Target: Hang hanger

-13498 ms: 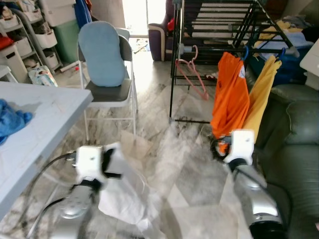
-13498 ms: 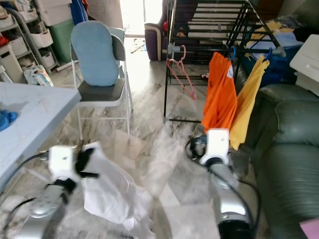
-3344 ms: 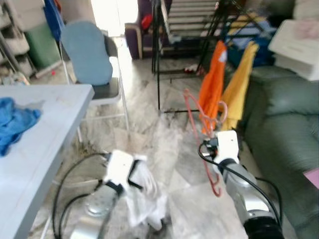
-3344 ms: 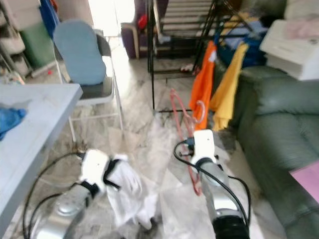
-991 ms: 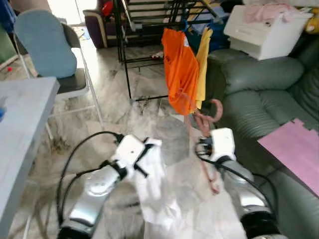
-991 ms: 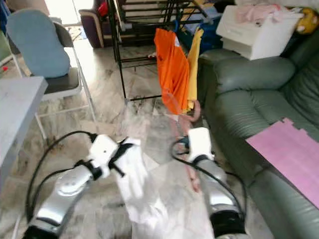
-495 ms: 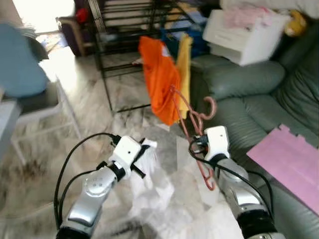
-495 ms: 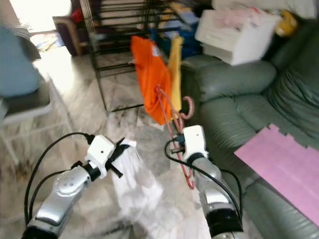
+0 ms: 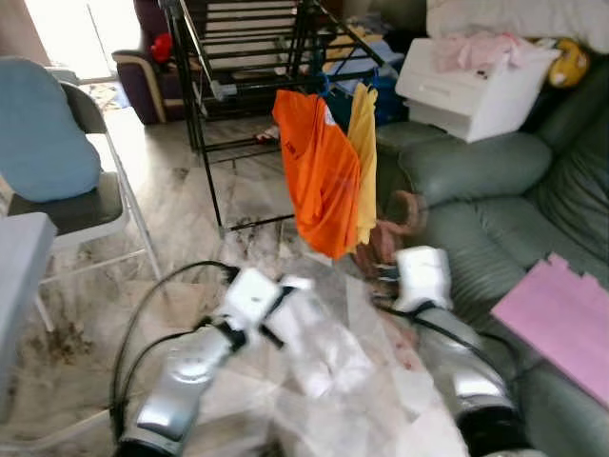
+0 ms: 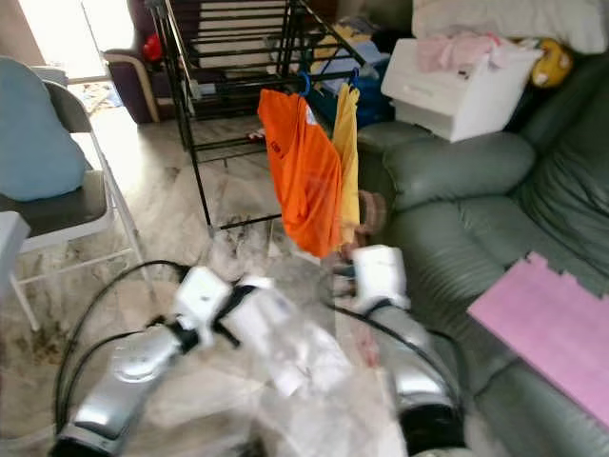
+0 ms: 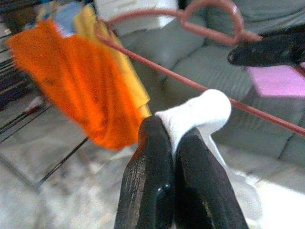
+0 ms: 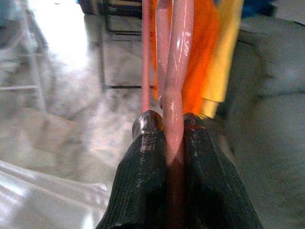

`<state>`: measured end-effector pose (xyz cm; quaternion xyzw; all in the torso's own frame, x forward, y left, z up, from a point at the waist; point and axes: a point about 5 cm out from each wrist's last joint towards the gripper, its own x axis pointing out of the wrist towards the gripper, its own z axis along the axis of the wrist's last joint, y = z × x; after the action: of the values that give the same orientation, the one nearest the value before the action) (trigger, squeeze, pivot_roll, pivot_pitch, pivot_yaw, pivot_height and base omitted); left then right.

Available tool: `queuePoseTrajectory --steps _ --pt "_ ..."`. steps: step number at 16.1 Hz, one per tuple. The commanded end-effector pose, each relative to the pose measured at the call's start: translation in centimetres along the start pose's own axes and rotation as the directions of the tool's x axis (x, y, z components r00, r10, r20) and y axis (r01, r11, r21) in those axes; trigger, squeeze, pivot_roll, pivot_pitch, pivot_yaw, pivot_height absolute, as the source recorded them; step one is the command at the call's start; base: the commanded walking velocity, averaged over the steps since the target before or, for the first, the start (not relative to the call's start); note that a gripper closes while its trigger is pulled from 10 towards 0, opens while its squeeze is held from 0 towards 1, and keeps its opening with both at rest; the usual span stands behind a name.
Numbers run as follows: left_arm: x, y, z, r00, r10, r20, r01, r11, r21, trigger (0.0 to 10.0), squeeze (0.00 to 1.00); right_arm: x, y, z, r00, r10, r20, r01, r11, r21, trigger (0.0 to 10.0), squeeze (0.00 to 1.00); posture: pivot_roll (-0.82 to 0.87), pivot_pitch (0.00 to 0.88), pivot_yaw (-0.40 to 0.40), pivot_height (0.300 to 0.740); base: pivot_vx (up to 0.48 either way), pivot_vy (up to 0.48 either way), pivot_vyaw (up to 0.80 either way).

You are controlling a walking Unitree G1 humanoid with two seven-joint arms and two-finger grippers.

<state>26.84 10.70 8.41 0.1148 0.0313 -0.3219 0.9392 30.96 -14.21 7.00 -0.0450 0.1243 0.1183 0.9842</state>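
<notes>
Right wrist view has the right gripper (image 12: 172,125) clamped on the pink hanger (image 12: 174,71), the wire pinched flat between both black fingers and rising straight out of them toward the orange shirt (image 12: 202,52). In the left wrist view the left gripper (image 11: 169,131) is closed on a fold of white cloth (image 11: 198,112), with the hanger's hook and bar crossing just beyond it.

Half a second ago the hanger stood upright and sharp beside the orange shirt; now its hook (image 9: 411,211) sits blurred, close beside the yellow shirt, just above the right gripper (image 9: 385,269). The white cloth (image 9: 319,333) has swung out between the two arms and is smeared by motion, as is the left gripper (image 9: 274,303). The whole picture has also shifted: the rack (image 9: 249,57) shows more fully and the chair (image 9: 57,162) is back at the left, so the head has turned.

That reads as the robot mid-step, facing the rack but with the hanger well below its rails. Both holds look sound; what is left, I judge, is to close in, lift the hook and set it on a rail near the yellow shirt (image 9: 363,157), beside the sofa (image 9: 495,190).
</notes>
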Motion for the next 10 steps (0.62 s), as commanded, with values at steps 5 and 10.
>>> queuePoseTrajectory --steps 5,10 --pt "0.49 -0.65 1.36 0.998 -0.033 0.058 0.031 0.999 0.043 10.0 0.0 -0.19 -1.26 0.4 0.999 -0.043 0.012 0.043 0.999 -0.015 10.0 0.0 -0.06 0.0 -0.002 0.74 0.0 0.082 0.0" --pt "0.63 -0.82 1.58 0.997 -0.039 0.067 0.036 0.998 0.053 10.0 0.0 0.03 -1.28 0.54 0.999 -0.045 0.016 0.045 0.999 -0.015 10.0 0.0 -0.06 0.0 -0.001 0.74 0.0 0.0 0.0"
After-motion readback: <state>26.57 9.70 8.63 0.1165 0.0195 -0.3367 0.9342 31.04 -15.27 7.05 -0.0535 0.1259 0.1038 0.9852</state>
